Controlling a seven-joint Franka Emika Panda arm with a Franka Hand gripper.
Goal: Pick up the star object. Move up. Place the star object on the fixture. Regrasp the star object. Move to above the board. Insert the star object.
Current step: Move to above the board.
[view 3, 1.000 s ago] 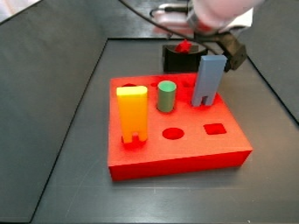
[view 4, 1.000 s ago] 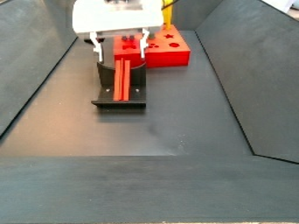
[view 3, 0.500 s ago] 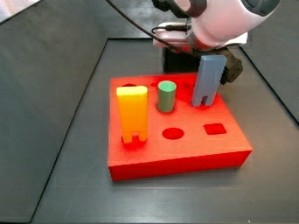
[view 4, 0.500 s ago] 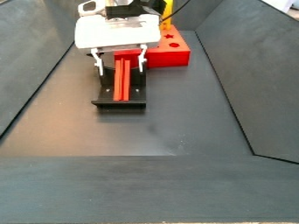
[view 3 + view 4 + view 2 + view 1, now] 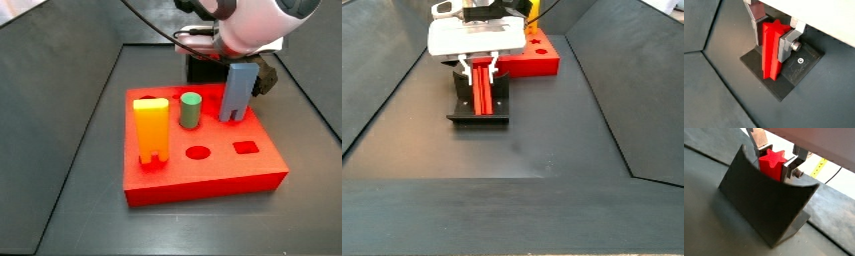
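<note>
Dark grey matte floor (image 5: 529,140), sloped dark side walls (image 5: 376,70) rising on both sides like a trough. The gripper (image 5: 477,66) is at the far end. Even lighting.

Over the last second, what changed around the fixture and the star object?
The pincer came down over the fixture and its fingers drew in against the star object, which lies along the fixture. In a wrist view they flank the star's end. The board and its pegs stayed put.
</note>
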